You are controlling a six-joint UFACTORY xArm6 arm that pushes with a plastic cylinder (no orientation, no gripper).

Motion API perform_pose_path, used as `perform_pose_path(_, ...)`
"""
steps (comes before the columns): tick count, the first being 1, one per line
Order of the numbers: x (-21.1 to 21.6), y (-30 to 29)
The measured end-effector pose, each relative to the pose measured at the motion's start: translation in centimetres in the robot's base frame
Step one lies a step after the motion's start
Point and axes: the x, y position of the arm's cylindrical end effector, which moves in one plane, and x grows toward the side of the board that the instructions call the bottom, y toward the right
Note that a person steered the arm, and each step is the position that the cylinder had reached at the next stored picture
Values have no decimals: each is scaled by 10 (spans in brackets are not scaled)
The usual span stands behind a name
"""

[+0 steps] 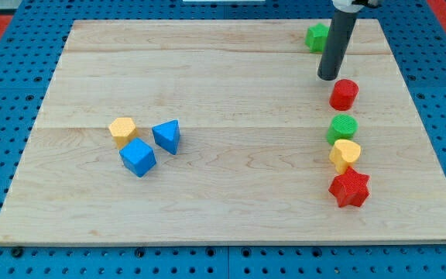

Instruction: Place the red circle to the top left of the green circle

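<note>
On a wooden board (207,93), my tip (329,77) stands just above and left of the red circle (344,94), contact unclear. The green circle (343,128) lies directly below. The rod partly hides a green block (315,36), its shape unreadable. The rod's top is cut off; it carries no gripper.

The wooden board (207,155) is seen from above and from its near edge, at a slant; almost all of it is shown.
</note>
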Motion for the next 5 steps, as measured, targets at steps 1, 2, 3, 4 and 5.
perform_pose_path(1,27,0)
perform_pose_path(2,41,-2)
perform_pose_path(3,58,-16)
perform_pose_path(4,58,-91)
perform_pose_path(5,100,-121)
